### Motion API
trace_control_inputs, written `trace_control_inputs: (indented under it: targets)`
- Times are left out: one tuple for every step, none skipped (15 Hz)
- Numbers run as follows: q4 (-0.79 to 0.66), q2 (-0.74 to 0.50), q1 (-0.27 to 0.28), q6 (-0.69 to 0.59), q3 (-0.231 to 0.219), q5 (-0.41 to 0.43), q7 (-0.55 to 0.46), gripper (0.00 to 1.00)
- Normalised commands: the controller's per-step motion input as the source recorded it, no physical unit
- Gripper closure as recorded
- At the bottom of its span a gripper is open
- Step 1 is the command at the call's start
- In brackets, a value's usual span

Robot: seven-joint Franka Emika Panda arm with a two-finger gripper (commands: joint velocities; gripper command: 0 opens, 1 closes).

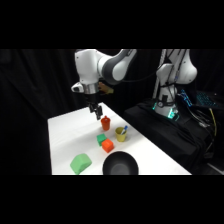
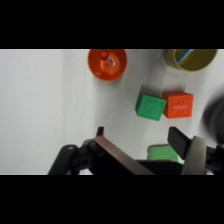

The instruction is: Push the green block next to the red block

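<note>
The green block (image 2: 150, 107) sits touching the red block (image 2: 177, 104). The gripper (image 2: 145, 137) hovers clear, fingers apart and empty. Further contact risks separating them.

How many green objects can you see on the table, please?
2. The small green block sits mid-table, touching the red block. The larger pale green rounded block lies near the table's front edge, left of the black bowl. More could be hidden.
</note>
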Motion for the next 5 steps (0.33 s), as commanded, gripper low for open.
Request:
trace_control_inputs:
  targets:
    - [0.16,-0.40,0.056,-0.55,0.020,0.129,0.11,0.00]
    - [0.21,-0.30,0.067,-0.54,0.014,0.116,0.19,0.00]
    - [0.22,-0.22,0.081,-0.49,0.015,0.085,0.26,0.00]
    - [0.19,-0.17,0.087,-0.39,0.023,0.081,0.27,0.00]
    - [0.18,-0.12,0.071,-0.40,0.029,0.161,0.18,0.00]
